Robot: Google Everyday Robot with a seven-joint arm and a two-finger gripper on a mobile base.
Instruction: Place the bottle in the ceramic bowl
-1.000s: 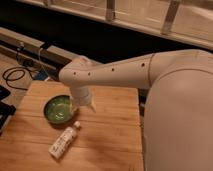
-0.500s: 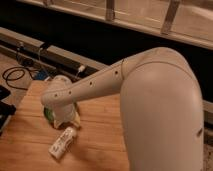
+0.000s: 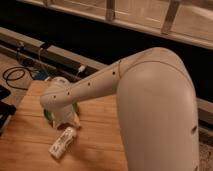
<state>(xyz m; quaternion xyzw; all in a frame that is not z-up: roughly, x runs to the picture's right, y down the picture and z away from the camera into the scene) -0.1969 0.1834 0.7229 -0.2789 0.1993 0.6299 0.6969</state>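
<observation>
The bottle [image 3: 62, 142] lies on its side on the wooden table [image 3: 95, 135], pale with a printed label, its upper end pointing towards the bowl. The ceramic bowl [image 3: 48, 115] is just behind it. Only slivers of its green glaze show on either side of my arm. My gripper [image 3: 68, 121] hangs from the white wrist right over the bowl, just above the bottle's upper end. The arm hides most of the bowl.
My large white arm [image 3: 150, 100] fills the right half of the view. Black cables [image 3: 15, 75] lie on the floor at the left. A dark object [image 3: 5, 107] sits at the table's left edge. A metal rail [image 3: 60, 55] runs behind the table.
My arm has swung further left and lower, so the wrist now covers the bowl. The bottle has stayed where it was on the table.
</observation>
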